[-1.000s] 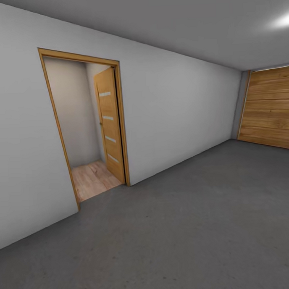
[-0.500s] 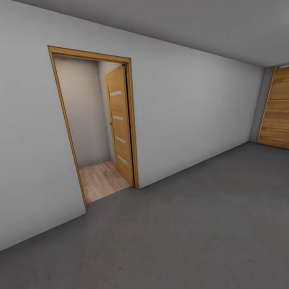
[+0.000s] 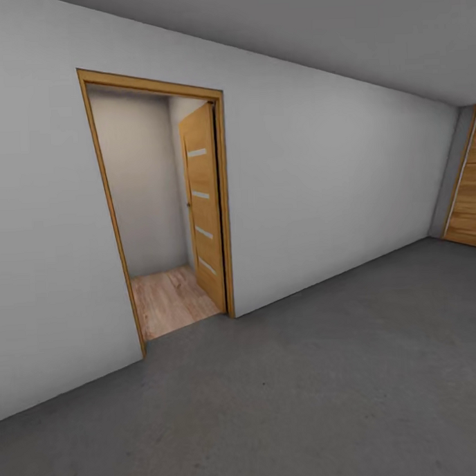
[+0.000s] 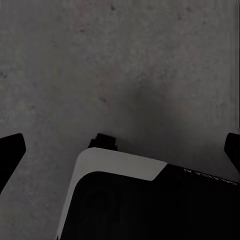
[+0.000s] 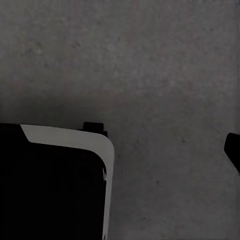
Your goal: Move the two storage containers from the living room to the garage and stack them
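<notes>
1. Standing in the garage, on the floor of dark grey concrete, facing a white wall with an open doorway onto a small hallway floored in light wood.
2. At the far right edge, a strip of the wide plank wooden door.
3. No orange-red bin on the visible concrete, in the doorway or in either wrist picture; whereabouts of the two storage containers cannot be told from here.
4. Progress, as a judgement: robot in the destination room but empty-handed, so either between trips or with the work barely begun; nothing visibly set down or stacked within this stretch of floor.
5. Left claw: dark fingertips at the two opposite edges of its wrist picture, spread wide, released, grasping nothing, hanging above bare concrete with part of the robot's own black and white body below.
6. Right claw: one dark fingertip visible at the edge of its picture, nothing between it and the concrete; likely released too, but the other finger is out of frame, so not certain.
</notes>
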Controlling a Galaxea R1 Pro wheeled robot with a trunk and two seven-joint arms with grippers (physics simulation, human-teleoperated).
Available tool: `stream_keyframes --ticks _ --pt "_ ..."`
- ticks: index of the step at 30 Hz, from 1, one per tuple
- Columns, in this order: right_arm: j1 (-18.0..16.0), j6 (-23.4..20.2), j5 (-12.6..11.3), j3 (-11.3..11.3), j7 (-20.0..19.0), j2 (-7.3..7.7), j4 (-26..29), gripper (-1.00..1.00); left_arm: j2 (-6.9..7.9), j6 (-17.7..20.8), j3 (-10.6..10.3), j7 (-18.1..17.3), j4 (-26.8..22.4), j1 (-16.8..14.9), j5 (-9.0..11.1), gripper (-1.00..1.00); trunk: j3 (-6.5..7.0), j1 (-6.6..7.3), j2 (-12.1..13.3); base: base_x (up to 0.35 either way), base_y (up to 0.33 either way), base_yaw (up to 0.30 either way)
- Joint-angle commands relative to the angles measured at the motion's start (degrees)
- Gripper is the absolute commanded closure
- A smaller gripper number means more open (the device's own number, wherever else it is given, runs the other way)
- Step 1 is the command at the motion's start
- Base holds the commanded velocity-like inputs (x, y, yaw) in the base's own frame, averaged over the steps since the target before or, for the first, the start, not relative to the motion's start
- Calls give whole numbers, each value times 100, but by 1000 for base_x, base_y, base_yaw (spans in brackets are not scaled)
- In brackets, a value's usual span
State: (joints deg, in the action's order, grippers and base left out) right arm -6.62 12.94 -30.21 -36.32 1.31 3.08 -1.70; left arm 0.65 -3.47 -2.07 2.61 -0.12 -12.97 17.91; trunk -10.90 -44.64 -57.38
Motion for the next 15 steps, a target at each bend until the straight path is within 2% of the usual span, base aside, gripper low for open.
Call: stream_keyframes --ticks 1,15 --pt "-6 20 -38 -53 2 -1 -14 -100 -1 -4 -25 12 5 -4 29 -100 -8 -4 -4 319 -10 1" --pt "-6 13 -46 -49 9 -11 -14 -100 -6 21 -30 12 3 -4 29 -100 -8 -4 -4 319 -2 0"
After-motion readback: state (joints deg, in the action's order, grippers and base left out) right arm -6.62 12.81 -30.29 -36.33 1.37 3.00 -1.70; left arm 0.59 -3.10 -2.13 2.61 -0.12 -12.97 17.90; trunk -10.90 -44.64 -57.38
